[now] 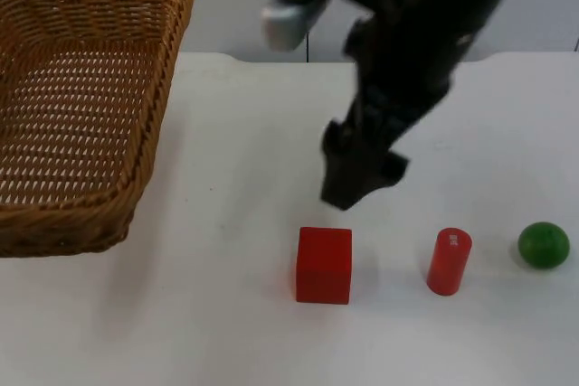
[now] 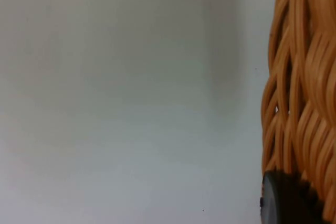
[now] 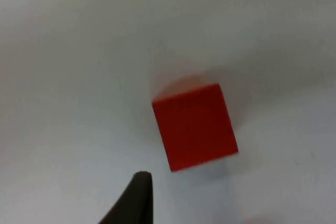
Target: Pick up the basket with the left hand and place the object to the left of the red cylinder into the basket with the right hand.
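Note:
The woven wicker basket (image 1: 81, 106) hangs lifted at the table's left side. In the left wrist view its rim (image 2: 302, 93) is pressed against a black fingertip (image 2: 283, 200) of my left gripper, which is shut on it. A red cube (image 1: 324, 264) lies on the table to the left of the upright red cylinder (image 1: 449, 261). My right gripper (image 1: 362, 183) hovers just behind and above the cube, blurred by motion, its jaws apart with nothing between them. In the right wrist view the cube (image 3: 194, 127) lies just beyond one fingertip (image 3: 135, 198).
A green ball (image 1: 544, 245) rests to the right of the cylinder near the table's right edge. The grey partition wall (image 1: 226, 6) closes off the table at the back. Bare white table (image 1: 226, 178) separates the basket from the cube.

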Controlling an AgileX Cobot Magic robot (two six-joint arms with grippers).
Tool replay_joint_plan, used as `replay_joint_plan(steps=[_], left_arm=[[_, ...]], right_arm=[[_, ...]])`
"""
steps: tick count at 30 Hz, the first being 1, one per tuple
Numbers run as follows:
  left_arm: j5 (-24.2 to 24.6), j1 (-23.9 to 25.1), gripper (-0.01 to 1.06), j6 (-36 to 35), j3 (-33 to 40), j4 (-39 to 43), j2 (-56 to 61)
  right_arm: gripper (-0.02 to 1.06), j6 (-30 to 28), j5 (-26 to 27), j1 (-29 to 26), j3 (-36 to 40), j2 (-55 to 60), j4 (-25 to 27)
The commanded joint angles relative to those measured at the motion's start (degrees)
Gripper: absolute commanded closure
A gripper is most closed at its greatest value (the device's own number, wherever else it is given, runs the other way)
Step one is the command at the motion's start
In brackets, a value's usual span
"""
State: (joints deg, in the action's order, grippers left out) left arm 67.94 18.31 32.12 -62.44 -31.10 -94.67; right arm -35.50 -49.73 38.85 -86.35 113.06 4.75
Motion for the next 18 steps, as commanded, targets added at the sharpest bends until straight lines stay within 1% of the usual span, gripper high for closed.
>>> replay_joint_plan(steps=[1,3,5,10,13,14,15,16,17,18], left_arm=[[0.49,0.05,1.05,0.43,-0.02,-2.07,0.94],[0.49,0.05,1.05,0.43,-0.02,-2.07,0.94],[0.49,0.05,1.05,0.43,-0.02,-2.19,0.94],[0.49,0.05,1.05,0.43,-0.02,-2.19,0.94],[0.49,0.05,1.05,0.43,-0.02,-2.19,0.94],[0.49,0.05,1.05,0.43,-0.02,-2.19,0.94],[0.49,0.05,1.05,0.43,-0.02,-2.19,0.94],[0.49,0.05,1.05,0.43,-0.02,-2.19,0.94],[0.49,0.05,1.05,0.43,-0.02,-2.19,0.94],[0.49,0.05,1.05,0.43,-0.02,-2.19,0.94]], right_arm=[[0.00,-3.30,0.06,0.94,-2.39,2.81,-0.32],[0.00,-5.05,0.06,1.07,-4.31,6.81,-0.32],[0.00,-5.47,0.29,1.07,-5.44,9.84,-0.21],[0.00,-5.47,1.59,1.07,-5.47,14.30,-0.10],[0.03,-5.47,2.21,1.19,-5.47,15.75,-0.10],[0.07,-5.47,2.65,1.32,-5.47,16.39,0.04],[0.15,-5.22,2.80,1.43,-5.47,16.77,0.04],[0.22,-5.11,2.80,1.43,-5.47,17.08,0.04],[0.33,-4.62,2.80,1.74,-5.47,17.33,0.04],[0.33,-4.62,2.80,1.74,-5.47,17.33,0.04]])
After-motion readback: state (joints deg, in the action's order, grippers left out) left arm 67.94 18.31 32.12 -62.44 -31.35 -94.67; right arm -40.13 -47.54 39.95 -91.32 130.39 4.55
